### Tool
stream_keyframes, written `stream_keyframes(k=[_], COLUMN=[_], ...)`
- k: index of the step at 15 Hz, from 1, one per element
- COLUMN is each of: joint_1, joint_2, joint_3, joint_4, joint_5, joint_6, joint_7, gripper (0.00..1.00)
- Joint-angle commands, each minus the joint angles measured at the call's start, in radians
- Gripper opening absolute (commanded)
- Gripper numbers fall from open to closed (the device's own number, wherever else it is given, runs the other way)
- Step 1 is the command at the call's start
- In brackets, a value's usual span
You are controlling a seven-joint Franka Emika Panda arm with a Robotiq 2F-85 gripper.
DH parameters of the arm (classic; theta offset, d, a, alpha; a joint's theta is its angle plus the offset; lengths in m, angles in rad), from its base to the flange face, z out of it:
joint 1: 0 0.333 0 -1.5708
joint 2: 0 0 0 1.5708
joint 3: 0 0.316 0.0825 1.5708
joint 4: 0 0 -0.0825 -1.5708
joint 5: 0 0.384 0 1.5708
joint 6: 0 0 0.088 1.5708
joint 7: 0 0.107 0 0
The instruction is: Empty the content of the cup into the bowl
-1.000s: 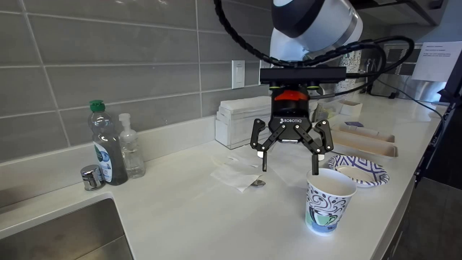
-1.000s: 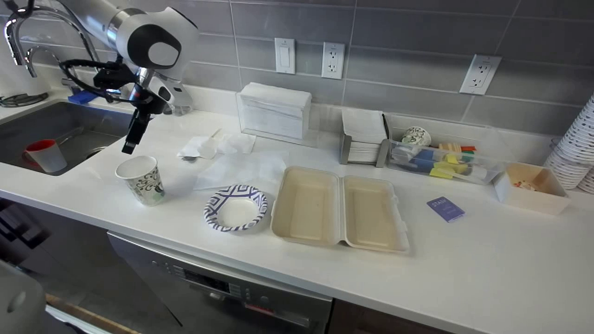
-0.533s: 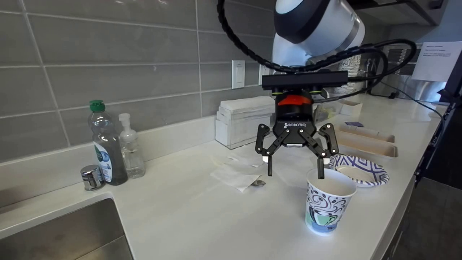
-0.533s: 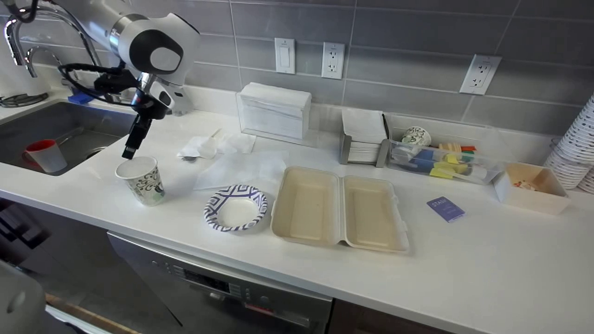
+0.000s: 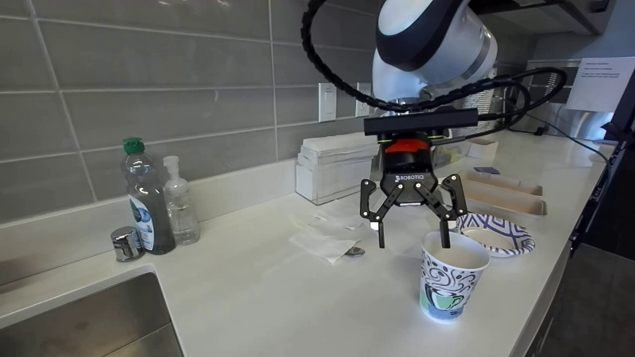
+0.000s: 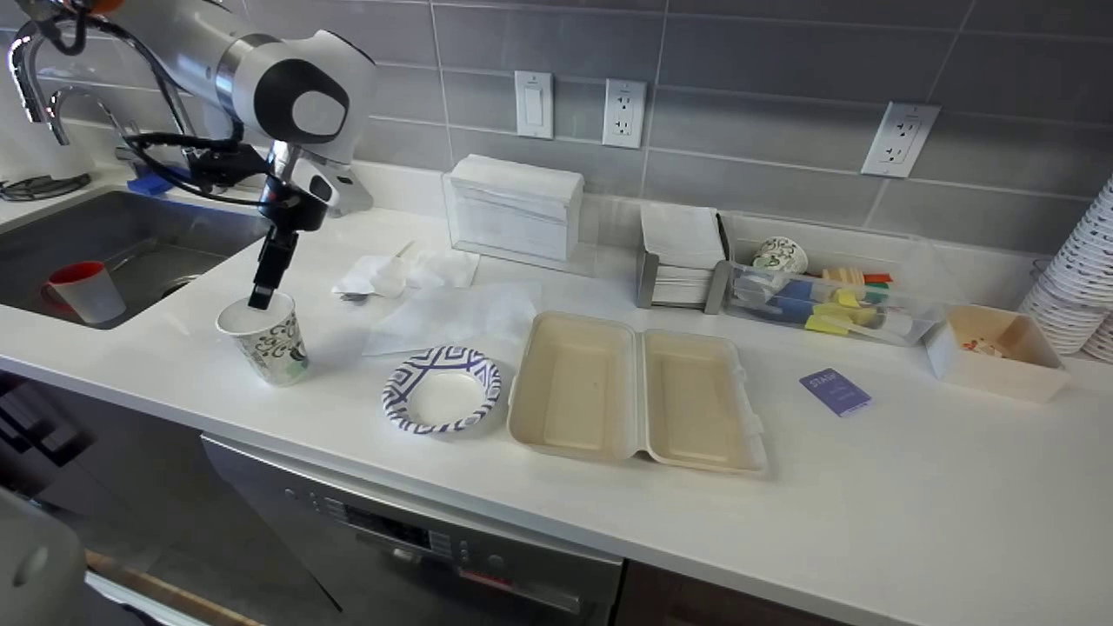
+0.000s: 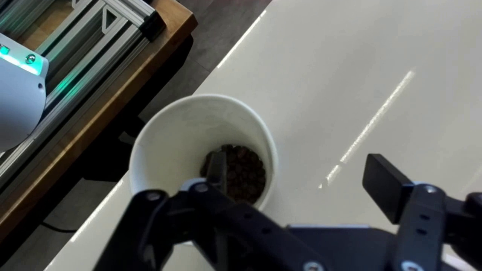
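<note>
Above the desk point(image 6: 869, 504), your claw point(image 5: 413, 243) hangs spread, empty. Below, the bowl point(image 6: 442, 396) sits near the upright cup point(image 5: 449, 285), presumably for easy pouring. With 1 finger point(image 5: 445, 235) at the cup's mouth, you can probably pinch its wall without spilling the dark bits point(image 7: 244, 175) inside.

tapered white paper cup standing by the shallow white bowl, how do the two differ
The tapered white paper cup is tall and narrow, the shallow round white bowl low and wide. The cup holds small dark brown pieces; the bowl's middle shows bare white. The cup's print is curly, the bowl's blue pattern angular. Both stand upright on the white counter.
</note>
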Motion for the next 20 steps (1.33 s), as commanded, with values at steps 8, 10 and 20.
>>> stream_keyframes(k=[8,10,20], joint_1=[0.036,0.048,0.074], joint_2=[0.039,0.026,-0.152], joint_3=[0.017,0.025,0.076], joint_4=[0.009,0.011,-0.057], joint_5=[-0.112,-0.129,-0.153], joint_6=[0.137,0.122,0.037], joint_7=[0.043,0.057,0.156], gripper=[0.08,0.0,0.02])
